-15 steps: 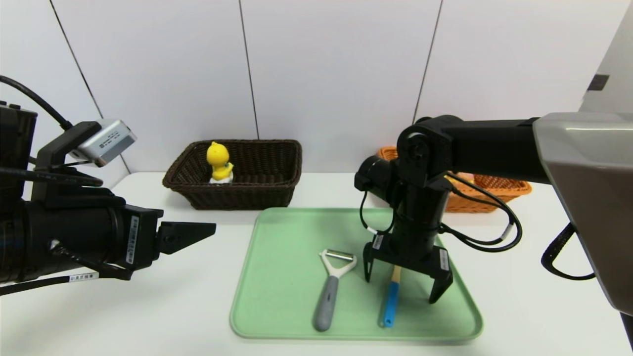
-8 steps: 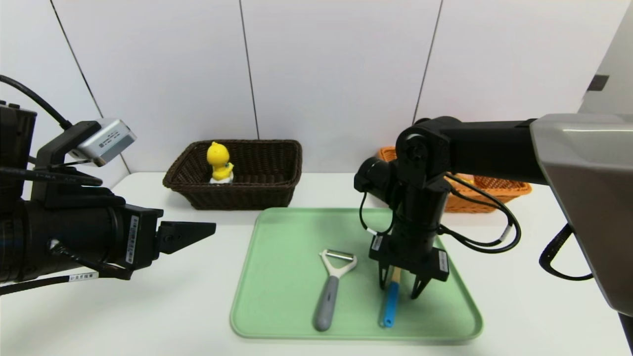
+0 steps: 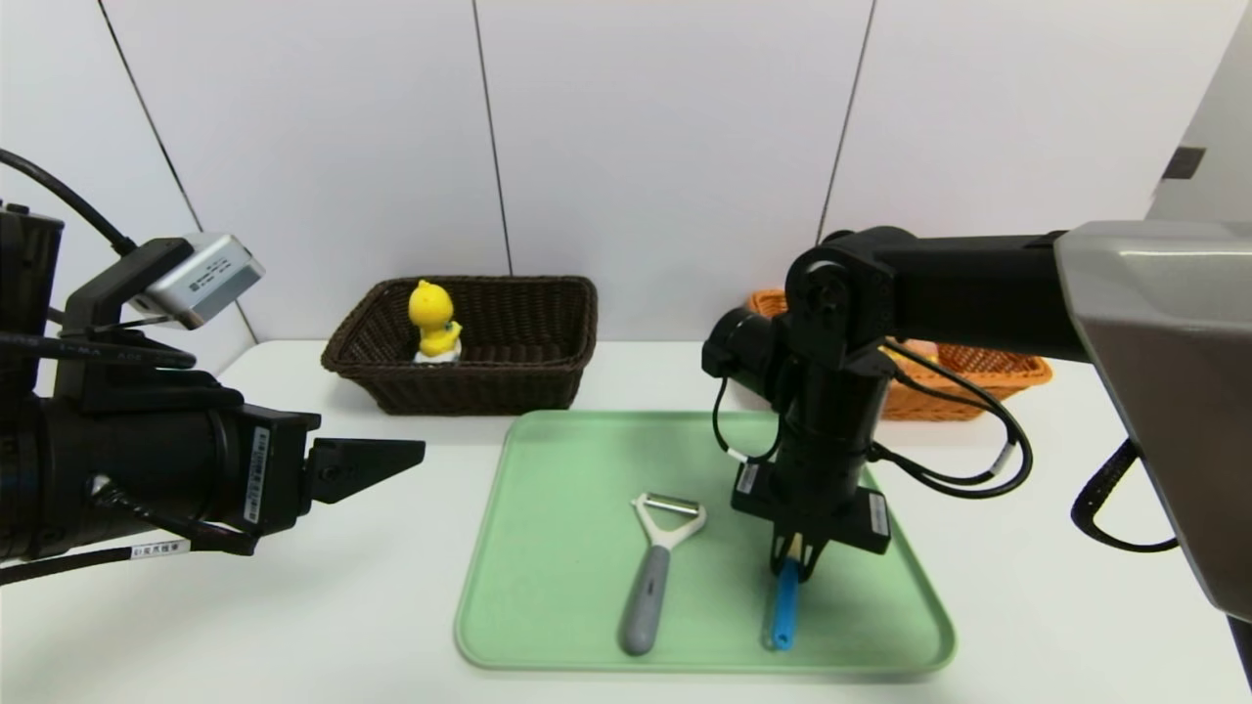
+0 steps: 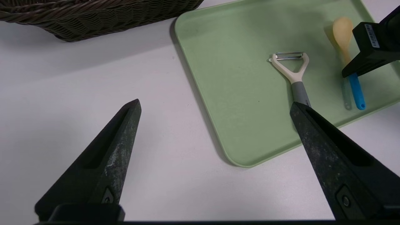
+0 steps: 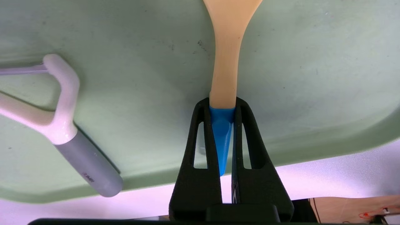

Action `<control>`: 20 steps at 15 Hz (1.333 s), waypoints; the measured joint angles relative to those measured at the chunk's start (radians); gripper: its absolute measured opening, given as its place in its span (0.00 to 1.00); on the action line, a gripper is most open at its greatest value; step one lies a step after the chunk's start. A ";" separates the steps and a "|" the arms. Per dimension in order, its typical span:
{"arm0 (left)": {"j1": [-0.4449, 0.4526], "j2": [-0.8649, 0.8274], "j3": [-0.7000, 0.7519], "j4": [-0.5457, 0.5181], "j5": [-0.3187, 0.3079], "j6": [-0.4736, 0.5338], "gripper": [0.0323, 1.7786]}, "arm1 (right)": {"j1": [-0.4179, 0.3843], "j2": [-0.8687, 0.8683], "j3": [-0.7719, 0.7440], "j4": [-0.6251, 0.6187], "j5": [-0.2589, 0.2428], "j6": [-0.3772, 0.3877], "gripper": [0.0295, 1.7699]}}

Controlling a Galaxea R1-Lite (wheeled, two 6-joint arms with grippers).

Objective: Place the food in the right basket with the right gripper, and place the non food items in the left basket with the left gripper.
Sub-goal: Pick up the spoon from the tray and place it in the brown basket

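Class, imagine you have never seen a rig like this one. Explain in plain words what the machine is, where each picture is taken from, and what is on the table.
This is a robot with two black arms. One camera looks down from its head; one sits on each wrist.

On the white table lies a green tray with a grey-handled peeler. Behind it stand a dark basket holding a yellow duck toy, and an orange basket, partly hidden by the right arm.

The right gripper is closed on a blue-handled spoon over the tray. The left gripper is open and empty, left of the tray.
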 joint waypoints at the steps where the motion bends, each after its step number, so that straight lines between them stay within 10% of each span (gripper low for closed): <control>1: 0.000 0.000 0.000 0.000 0.000 0.000 0.95 | 0.002 -0.017 0.000 0.000 0.002 0.000 0.07; 8: 0.001 0.000 0.000 0.003 0.001 0.000 0.95 | 0.028 -0.229 -0.001 -0.144 0.037 -0.060 0.07; 20: -0.029 0.017 -0.002 -0.003 0.029 -0.001 0.95 | 0.071 -0.079 0.000 -1.229 -0.090 -0.601 0.07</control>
